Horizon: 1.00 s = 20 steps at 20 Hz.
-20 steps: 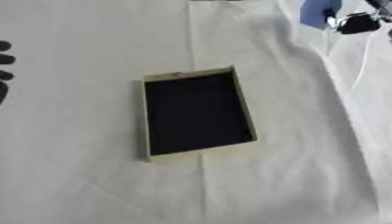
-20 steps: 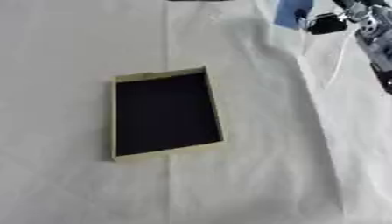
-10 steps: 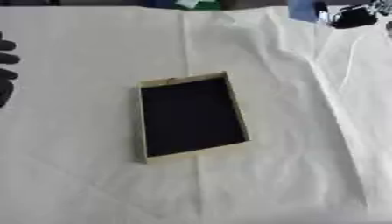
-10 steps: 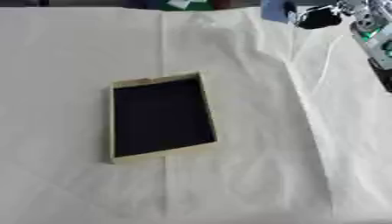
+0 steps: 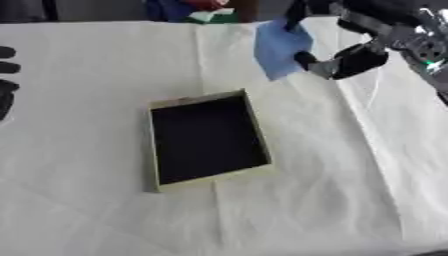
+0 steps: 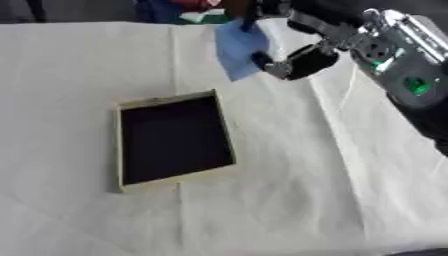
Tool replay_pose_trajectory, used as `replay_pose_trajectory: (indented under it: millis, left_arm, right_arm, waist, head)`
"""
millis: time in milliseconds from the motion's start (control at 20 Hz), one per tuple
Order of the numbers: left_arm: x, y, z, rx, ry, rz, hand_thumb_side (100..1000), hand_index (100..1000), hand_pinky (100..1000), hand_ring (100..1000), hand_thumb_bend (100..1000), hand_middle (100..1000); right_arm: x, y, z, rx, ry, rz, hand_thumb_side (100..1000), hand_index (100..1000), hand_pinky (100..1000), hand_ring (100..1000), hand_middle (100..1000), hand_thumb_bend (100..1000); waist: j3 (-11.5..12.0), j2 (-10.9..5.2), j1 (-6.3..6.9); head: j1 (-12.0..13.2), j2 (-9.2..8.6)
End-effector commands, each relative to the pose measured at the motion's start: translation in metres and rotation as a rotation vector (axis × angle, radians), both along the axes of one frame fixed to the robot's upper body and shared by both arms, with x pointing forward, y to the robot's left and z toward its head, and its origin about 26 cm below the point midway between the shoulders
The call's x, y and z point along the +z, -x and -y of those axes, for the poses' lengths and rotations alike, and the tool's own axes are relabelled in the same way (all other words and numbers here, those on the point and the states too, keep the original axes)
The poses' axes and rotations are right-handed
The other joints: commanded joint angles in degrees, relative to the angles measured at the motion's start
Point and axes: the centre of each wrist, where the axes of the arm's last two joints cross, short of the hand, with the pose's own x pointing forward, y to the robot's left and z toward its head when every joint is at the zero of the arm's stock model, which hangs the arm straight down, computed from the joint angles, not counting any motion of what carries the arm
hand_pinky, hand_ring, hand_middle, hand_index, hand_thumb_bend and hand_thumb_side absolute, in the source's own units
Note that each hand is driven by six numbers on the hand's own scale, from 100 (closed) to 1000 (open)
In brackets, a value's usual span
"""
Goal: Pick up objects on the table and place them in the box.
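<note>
Right hand (image 5: 346,60) up at the far right, fingers curled and pinching a blue cube, which hangs above the table just beyond the far right corner of the box (image 5: 206,138). Box open, dark inside, lying at mid-table on the white cloth (image 5: 105,210), apparently empty. Left hand (image 5: 7,82) idle at the left edge, dark fingers relaxed and holding nothing.

Probably the carry toward the box. To do it well: bring the blue piece over the middle of the dark interior, lower it until its bottom edge clears the near rim, and only then release, since a solid cube may catch on the wall or tip.

Compared with a second ago: hand and blue object now nearer the box, no longer tucked in the upper right corner; whole view shifted too, so the camera moved; box not handled.
</note>
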Motion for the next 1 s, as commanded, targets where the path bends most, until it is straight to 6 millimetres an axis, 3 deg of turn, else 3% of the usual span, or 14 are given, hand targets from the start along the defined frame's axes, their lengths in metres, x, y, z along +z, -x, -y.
replay_pose_trajectory:
  millis: [50,300,700,800,1000]
  left_arm:
    - [0.007,0.001,-0.004,0.015,-0.007,0.026,721,900,697,772,591,769]
    - [0.006,0.000,-0.002,0.007,-0.005,0.021,721,900,697,772,591,768]
    - [0.005,0.000,0.004,-0.016,0.000,0.017,722,901,696,772,590,768]
    - [0.005,0.000,0.005,-0.018,0.001,0.017,722,901,695,772,590,768]
    - [0.004,0.000,0.005,-0.021,0.003,0.015,722,901,695,772,589,768]
  right_arm:
    - [0.006,0.010,-0.021,0.078,0.079,-0.006,170,497,859,805,437,100]
    - [-0.015,-0.003,-0.049,0.168,0.135,-0.103,170,507,853,804,446,100]
    - [-0.049,-0.053,-0.053,0.097,0.141,-0.152,185,544,847,810,480,100]
    - [-0.054,-0.062,-0.052,0.079,0.127,-0.142,217,585,849,818,515,100]
    - [-0.062,-0.072,-0.052,0.054,0.124,-0.135,324,790,868,858,685,100]
  waist:
    - [-0.1,-1.25,0.08]
    - [-0.3,-1.65,-0.04]
    - [0.2,-1.58,0.04]
    - [0.2,-1.49,0.04]
    - [0.2,-1.25,0.02]
  head:
    - [0.0,0.16]
    - [-0.4,0.21]
    - [-1.3,0.03]
    - [-1.4,0.10]
    - [-1.5,0.23]
